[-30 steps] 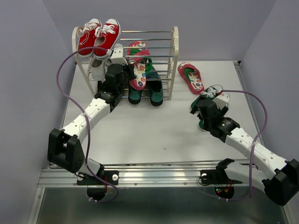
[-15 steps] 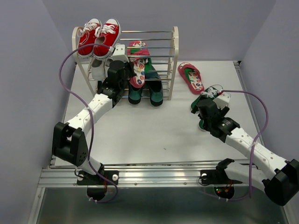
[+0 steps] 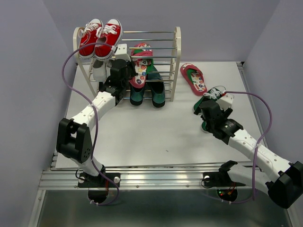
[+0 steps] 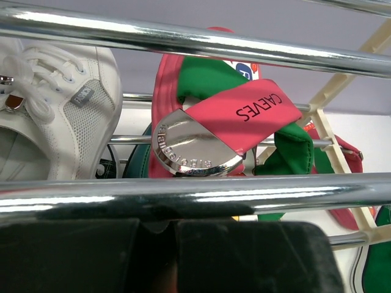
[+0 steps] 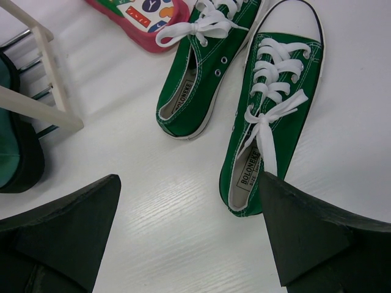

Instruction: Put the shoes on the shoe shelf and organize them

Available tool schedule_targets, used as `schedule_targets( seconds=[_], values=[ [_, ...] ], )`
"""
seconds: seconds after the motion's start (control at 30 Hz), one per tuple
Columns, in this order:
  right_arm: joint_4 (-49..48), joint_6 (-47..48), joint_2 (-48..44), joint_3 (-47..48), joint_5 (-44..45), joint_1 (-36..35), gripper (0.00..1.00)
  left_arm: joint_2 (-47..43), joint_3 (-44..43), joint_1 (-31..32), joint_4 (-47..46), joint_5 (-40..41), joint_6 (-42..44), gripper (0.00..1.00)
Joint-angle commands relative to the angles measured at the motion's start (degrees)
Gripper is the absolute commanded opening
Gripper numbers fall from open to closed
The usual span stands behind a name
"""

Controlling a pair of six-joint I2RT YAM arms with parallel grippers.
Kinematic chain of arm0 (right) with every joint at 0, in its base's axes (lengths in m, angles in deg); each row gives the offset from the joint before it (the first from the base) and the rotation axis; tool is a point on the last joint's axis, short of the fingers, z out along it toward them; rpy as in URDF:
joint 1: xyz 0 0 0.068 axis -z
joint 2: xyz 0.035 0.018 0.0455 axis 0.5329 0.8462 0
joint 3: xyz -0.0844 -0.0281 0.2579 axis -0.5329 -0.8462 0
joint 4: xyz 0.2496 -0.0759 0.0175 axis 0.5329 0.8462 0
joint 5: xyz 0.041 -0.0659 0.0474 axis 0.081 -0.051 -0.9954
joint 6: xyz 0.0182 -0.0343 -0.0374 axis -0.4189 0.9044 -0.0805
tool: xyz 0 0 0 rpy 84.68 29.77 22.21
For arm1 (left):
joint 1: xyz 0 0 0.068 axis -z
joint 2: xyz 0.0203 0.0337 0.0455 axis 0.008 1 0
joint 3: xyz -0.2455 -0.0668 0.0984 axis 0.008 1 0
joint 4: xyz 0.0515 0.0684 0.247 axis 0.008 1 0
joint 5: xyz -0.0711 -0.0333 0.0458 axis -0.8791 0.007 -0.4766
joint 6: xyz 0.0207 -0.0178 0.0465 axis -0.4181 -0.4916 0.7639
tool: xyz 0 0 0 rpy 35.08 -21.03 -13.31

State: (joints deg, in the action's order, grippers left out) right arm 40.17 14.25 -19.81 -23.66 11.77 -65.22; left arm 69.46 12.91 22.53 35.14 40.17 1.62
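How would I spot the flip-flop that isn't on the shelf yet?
Find the white shoe shelf at the table's back. Just right of it, one pink flip-flop lies flat on the table. Unlike the green sneakers nearby, it has no laces, only a green strap and patterned insole.

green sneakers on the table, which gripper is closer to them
Right. The right gripper hangs open just above the green sneakers; the left gripper is far off at the shoe shelf, beside a flip-flop.

lavender walls point(image 3: 28, 38), white table point(image 3: 156, 127)
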Motion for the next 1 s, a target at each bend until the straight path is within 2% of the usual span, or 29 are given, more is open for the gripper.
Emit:
schedule_targets(
  seconds=[0.0,0.27,0.3,0.33,0.37,0.4,0.47,0.63,0.73,0.97],
  values=[
    [-2.8,-0.1,0.2,2.4,2.4,0.2,1.00,-1.4,-4.3,-0.4,-8.1,1.4,-0.4,0.00],
    [-2.8,0.4,-0.1,2.5,1.9,0.2,1.00,-1.9,-3.2,-0.4,-6.7,9.1,-3.3,0.00],
    [-2.9,0.5,-0.2,2.5,1.7,0.2,1.00,-1.9,-3.3,-0.4,-6.1,9.9,-3.5,0.05],
    [-2.9,0.7,-0.3,2.5,1.2,0.2,1.00,-1.5,-3.5,-0.4,-5.7,10.2,-3.8,0.15],
    [-2.8,1.1,-0.3,2.6,0.9,0.2,1.00,-1.4,-3.7,-0.5,-5.3,10.2,-3.7,0.28],
    [-2.8,1.7,-0.3,2.6,0.7,0.2,1.00,-1.4,-3.7,-0.5,-5.3,8.8,-3.2,0.51],
    [-2.8,2.1,-0.5,2.6,0.5,0.2,1.00,-1.6,-3.5,-0.4,-5.3,7.9,-2.9,0.59],
    [-2.8,1.9,-1.8,2.4,0.1,0.2,1.00,-1.2,-4.2,-0.4,-4.6,6.9,-1.7,0.61],
    [-2.9,1.9,-2.1,2.4,0.0,0.2,1.00,-0.8,-4.6,-0.4,-3.5,5.8,-1.8,0.69],
    [-2.8,1.7,-2.5,2.1,-0.1,0.2,1.00,0.4,-3.9,-0.4,-2.2,4.4,-2.6,0.70]
  ],
)
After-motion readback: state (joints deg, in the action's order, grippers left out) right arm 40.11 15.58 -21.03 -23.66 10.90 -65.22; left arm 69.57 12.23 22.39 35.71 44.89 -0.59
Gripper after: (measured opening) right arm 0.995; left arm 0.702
